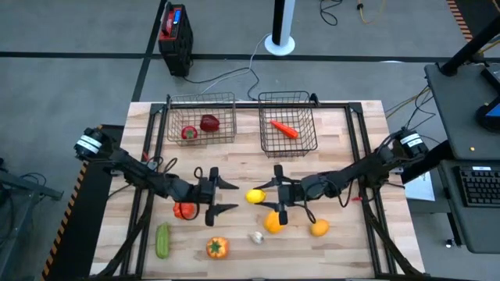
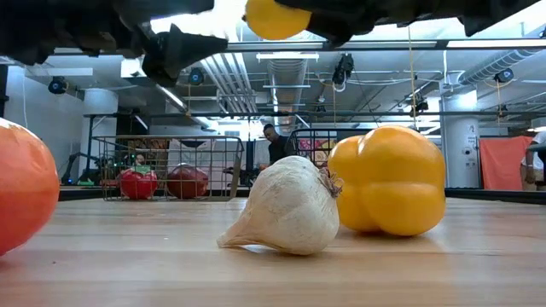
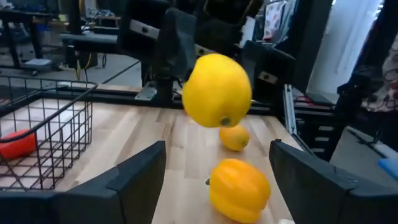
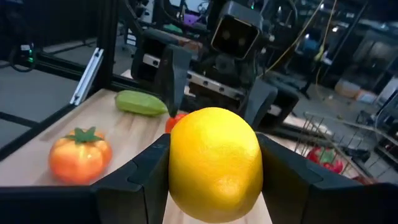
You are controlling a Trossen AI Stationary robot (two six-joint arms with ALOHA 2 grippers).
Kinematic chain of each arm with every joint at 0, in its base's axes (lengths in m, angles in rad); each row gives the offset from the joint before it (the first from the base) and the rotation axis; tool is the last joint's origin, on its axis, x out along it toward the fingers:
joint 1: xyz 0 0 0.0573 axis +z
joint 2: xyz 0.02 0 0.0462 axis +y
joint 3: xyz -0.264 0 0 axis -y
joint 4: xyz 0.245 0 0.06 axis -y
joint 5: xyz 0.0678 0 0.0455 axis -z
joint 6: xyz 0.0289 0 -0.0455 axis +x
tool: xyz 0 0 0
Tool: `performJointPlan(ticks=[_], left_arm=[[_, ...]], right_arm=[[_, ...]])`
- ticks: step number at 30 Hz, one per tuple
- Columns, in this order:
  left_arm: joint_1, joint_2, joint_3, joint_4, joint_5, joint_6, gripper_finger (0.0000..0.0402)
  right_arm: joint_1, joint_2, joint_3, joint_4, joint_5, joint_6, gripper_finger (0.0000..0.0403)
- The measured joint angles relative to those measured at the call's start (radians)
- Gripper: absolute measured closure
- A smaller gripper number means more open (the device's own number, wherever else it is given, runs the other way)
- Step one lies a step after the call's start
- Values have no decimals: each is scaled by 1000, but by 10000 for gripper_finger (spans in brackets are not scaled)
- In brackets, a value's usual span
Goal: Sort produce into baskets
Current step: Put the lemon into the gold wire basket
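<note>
Right gripper (image 1: pixel 273 193) sits at centre frame in the high view, fingers clamped on the lemon (image 1: pixel 255 196). The right wrist view shows the lemon (image 4: pixel 215 163) pressed between both dark fingers (image 4: pixel 142 180). In the low view the lemon (image 2: pixel 273 17) hangs at the top edge, clear of the table (image 1: pixel 344 242).

Left gripper (image 1: pixel 221 195) faces it from the left of centre, jaws spread wide with nothing between them. In the left wrist view the lemon (image 3: pixel 217 89) is ahead of the fingers (image 3: pixel 134 180), not touching them.

Left basket (image 1: pixel 201 100), upper centre-left of the high view: one tomato (image 1: pixel 189 133) and one dark red apple (image 1: pixel 209 122) side by side. Right basket (image 1: pixel 287 98), just right of it: one carrot (image 1: pixel 283 129).

Loose on the table, lower half of the high view:
- a second tomato (image 1: pixel 184 210) under the left arm
- cucumber (image 1: pixel 162 240), lower left
- orange-red tomato (image 1: pixel 217 247), bottom centre
- garlic (image 1: pixel 256 237), right of that tomato
- yellow pepper (image 1: pixel 273 223), just below the right gripper
- orange (image 1: pixel 319 228), right of the yellow pepper

Low view: garlic (image 2: pixel 286 207) stands in front of the yellow pepper (image 2: pixel 392 181); cannot tell whether they touch. A person (image 2: pixel 275 143) is in the room behind the table.
</note>
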Motion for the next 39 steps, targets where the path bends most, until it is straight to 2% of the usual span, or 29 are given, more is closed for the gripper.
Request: performJointPlan(ticks=[8,19,22,29,39], left_arm=[[10,39,46,16,-14,-14,132],[16,94,99,19,4,38,133],[16,91,97,19,1,44,147],[16,91,96,12,10,53,216],[17,91,95,11,-11,57,221]], right_arm=[[0,67,18,120,-1,-71,211],[-3,155,99,117,1,-146,211],[-3,165,103,119,6,-151,211],[-2,168,103,110,5,-150,197],[-3,166,105,67,17,-95,149]])
